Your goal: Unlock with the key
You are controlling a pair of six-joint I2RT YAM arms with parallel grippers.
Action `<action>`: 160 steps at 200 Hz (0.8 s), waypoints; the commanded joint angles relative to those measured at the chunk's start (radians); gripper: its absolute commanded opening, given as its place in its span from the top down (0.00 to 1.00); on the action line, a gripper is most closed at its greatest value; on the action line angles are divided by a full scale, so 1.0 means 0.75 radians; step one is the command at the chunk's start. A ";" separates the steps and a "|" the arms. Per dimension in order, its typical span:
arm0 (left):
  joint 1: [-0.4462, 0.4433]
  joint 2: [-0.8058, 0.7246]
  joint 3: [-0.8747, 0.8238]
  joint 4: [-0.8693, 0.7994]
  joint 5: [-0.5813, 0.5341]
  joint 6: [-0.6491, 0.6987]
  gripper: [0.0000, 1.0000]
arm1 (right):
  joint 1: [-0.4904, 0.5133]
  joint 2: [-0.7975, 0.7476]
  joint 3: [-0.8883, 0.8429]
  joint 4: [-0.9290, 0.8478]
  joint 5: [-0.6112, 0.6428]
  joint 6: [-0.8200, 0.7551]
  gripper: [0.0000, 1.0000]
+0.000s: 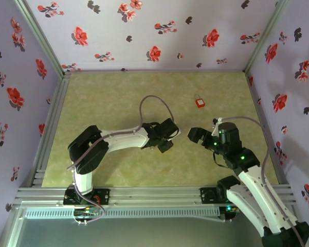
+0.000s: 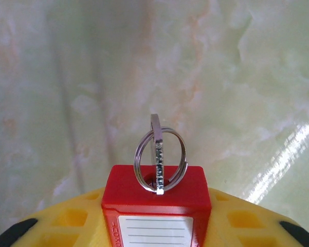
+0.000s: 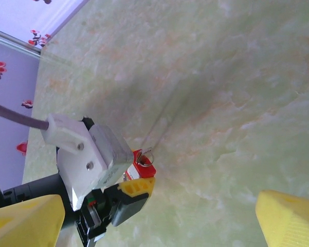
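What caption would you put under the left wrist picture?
Two yellow fingers pinch a red plastic padlock with a key on a silver metal ring, green marbled table behind.

On the red padlock (image 2: 157, 193), a white label (image 2: 155, 230) ruled with thin lines, all left blank. Beside the label's left edge, tiny raised letters running up the red plastic (seemingly "COM", the rest cut off at the bottom of the left wrist view). Far out on the bench (image 1: 118, 92), a small red block (image 1: 200, 103) with a pale patch on its face, too small to read from the top view.
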 commanded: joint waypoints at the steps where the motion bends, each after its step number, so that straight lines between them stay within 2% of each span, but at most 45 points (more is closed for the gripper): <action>1: -0.031 -0.068 -0.035 -0.090 0.077 0.115 0.61 | -0.017 0.017 0.071 -0.082 -0.026 -0.055 0.04; 42: -0.046 -0.206 -0.137 -0.135 0.143 0.177 0.46 | -0.038 0.065 0.133 -0.152 -0.071 -0.115 0.02; 61: -0.045 -0.335 -0.188 -0.129 0.165 0.161 0.29 | -0.043 0.125 0.178 -0.200 -0.102 -0.169 0.01; 71: -0.044 -0.400 -0.205 -0.140 0.168 0.144 0.26 | -0.044 0.157 0.195 -0.220 -0.120 -0.203 0.01; 87: -0.025 -0.514 -0.221 -0.175 0.137 0.058 0.24 | -0.044 0.213 0.205 -0.210 -0.206 -0.271 0.01; 103: 0.068 -0.677 -0.297 -0.155 0.132 -0.089 0.21 | -0.020 0.303 0.221 -0.221 -0.290 -0.389 0.01; 119: 0.241 -0.873 -0.402 -0.107 0.136 -0.314 0.17 | 0.104 0.424 0.255 -0.233 -0.227 -0.536 0.01; 136: 0.446 -1.081 -0.497 -0.066 0.197 -0.549 0.05 | 0.359 0.601 0.342 -0.259 -0.059 -0.717 0.01; 147: 0.514 -1.192 -0.529 -0.049 0.225 -0.628 0.01 | 0.494 0.727 0.406 -0.277 -0.002 -0.876 0.01; 160: 0.544 -1.284 -0.523 -0.078 0.190 -0.657 0.00 | 0.602 0.838 0.443 -0.264 0.088 -1.062 0.01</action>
